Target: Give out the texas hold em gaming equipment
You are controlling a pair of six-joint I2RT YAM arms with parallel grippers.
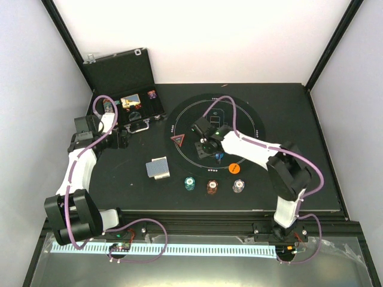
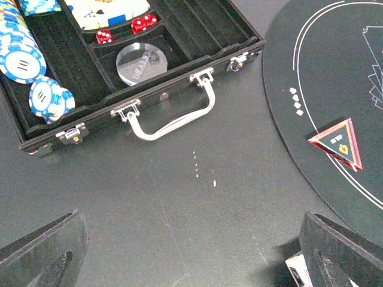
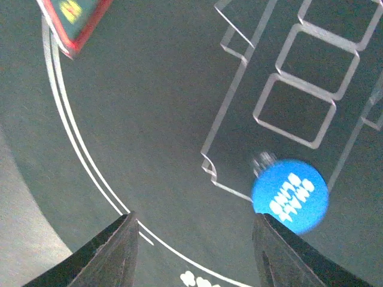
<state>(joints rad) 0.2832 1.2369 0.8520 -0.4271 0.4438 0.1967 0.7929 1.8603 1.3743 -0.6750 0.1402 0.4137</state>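
Your right gripper (image 3: 194,254) is spread above the mat (image 3: 149,119), blue disc (image 3: 290,195) loose beside it. Your left gripper (image 2: 191,254) is spread wide too

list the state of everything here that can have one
black case: open, lid up
left claw: open, empty
right claw: open, empty
card deck: stacked, backs up
blue disc: flat on mat, lettering up
orange disc: flat
red triangle marker: flat on mat
teal chip, brown chip, grey chip: in a row, apart
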